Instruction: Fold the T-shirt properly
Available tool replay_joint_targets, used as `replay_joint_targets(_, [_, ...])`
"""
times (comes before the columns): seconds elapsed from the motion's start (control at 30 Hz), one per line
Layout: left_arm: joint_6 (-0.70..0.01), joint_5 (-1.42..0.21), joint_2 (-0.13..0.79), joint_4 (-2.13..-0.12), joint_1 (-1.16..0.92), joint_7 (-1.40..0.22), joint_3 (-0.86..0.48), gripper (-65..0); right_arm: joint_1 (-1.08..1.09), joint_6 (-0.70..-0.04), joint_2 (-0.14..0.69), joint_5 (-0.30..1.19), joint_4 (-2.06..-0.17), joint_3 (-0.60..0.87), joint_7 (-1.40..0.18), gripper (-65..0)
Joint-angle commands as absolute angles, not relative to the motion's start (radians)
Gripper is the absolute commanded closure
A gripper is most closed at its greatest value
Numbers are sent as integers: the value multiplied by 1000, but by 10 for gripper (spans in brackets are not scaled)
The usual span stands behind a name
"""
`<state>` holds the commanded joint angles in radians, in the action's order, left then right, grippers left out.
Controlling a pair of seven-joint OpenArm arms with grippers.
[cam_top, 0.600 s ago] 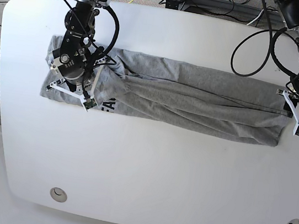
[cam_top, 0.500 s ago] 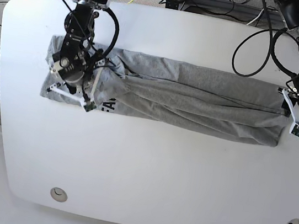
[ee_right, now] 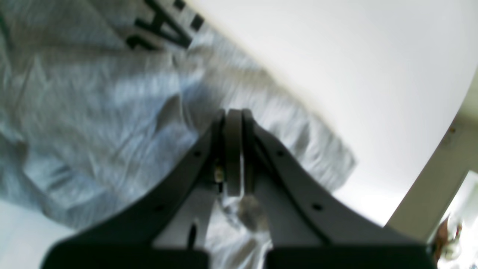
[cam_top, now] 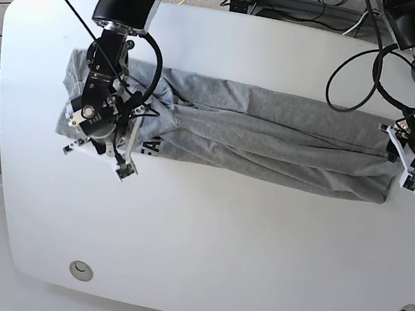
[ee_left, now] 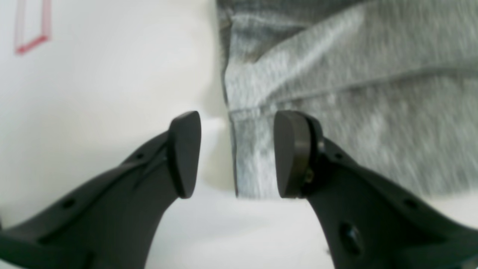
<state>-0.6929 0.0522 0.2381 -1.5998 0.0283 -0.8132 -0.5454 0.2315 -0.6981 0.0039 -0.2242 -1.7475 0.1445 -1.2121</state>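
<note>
White rounded tabletop (cam_top: 204, 232), smooth and glossy, with cables on the floor behind its far edge. Soft heather-grey cotton T-shirt (cam_top: 271, 145) lies on it bunched into a long wrinkled band running side to side; black block lettering shows only partly, near the band's left end in the base view.

Base view places both arms at the band's opposite ends. Left wrist view supplies this: left gripper (ee_left: 237, 153) is spread wide, its dark rounded pads straddling the shirt's hemmed edge, one pad over bare table, the other over cloth, nothing clamped. A red outline mark (ee_left: 31, 28) on the table shows in the corner.

Right wrist view: right gripper (ee_right: 233, 149) is closed over the shirt, no fabric pinched between the pads, with the lettering (ee_right: 164, 26) above. Focus is soft.
</note>
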Motion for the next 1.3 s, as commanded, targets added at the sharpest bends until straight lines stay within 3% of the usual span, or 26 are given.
replay_joint_targets(0.27, [-687, -5, 234, -1509, 91, -819, -541, -302, 266, -698, 0, -228, -1693, 125, -1206, -77])
replay_joint_targets(0.73, [-692, -3, 231, -1447, 108, -831, -541, -308, 231, -698, 2, -238, -1617, 92, -1183, -99])
replay_joint_targets(1.07, [-698, -56, 290, -1505, 109, -892, -751, -327, 188, -698, -4, -246, -1673, 85, -1181, -56])
replay_joint_targets(1.3, [-698, -86, 296, -1513, 103, -881, -788, -330, 173, -698, -6, -243, -1691, 77, -1183, -55])
